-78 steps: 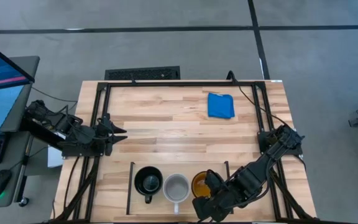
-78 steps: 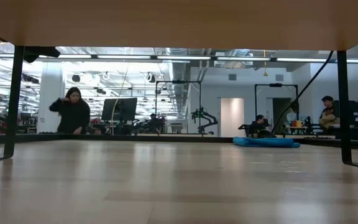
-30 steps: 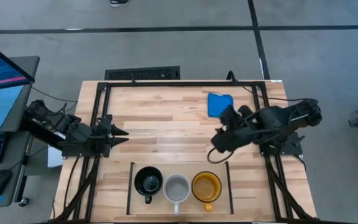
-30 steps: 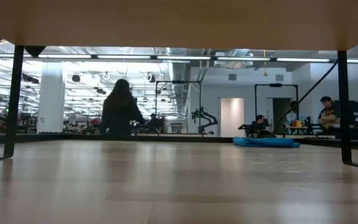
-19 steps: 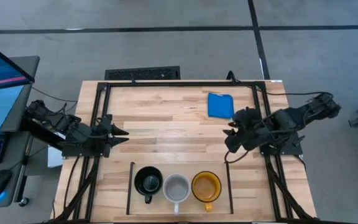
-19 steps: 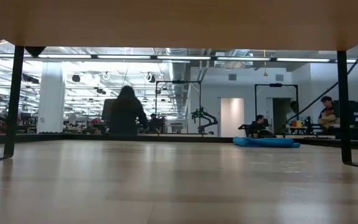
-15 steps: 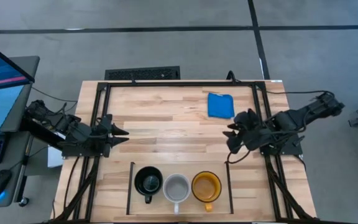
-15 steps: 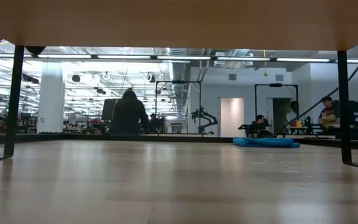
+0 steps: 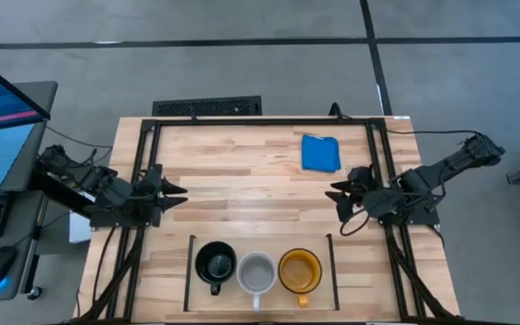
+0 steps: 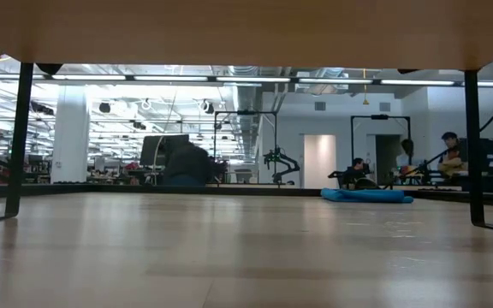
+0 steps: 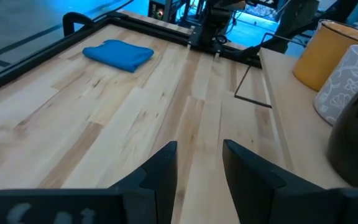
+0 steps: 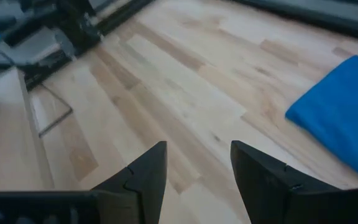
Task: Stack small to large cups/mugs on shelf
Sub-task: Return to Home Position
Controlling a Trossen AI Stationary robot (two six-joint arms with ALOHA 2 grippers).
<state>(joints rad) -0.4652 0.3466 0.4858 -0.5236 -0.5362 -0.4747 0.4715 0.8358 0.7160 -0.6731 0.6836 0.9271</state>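
Your right gripper [image 9: 343, 194], fingers [image 12: 145, 171] apart and empty, hangs at the right of the table [image 9: 242, 162] while the three mugs [image 9: 257, 271] stand on the shelf [image 9: 260, 246], so you need only park it home.

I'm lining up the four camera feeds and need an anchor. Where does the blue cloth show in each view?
High view: blue cloth in the upper centre-right of the picture.
Low view: a flat blue strip right of centre, far across the planks.
Left wrist view: upper left of the picture.
Right wrist view: at the right edge, partly cut off.
Shared landmark: the light wood table under the cloth, seen in all four.
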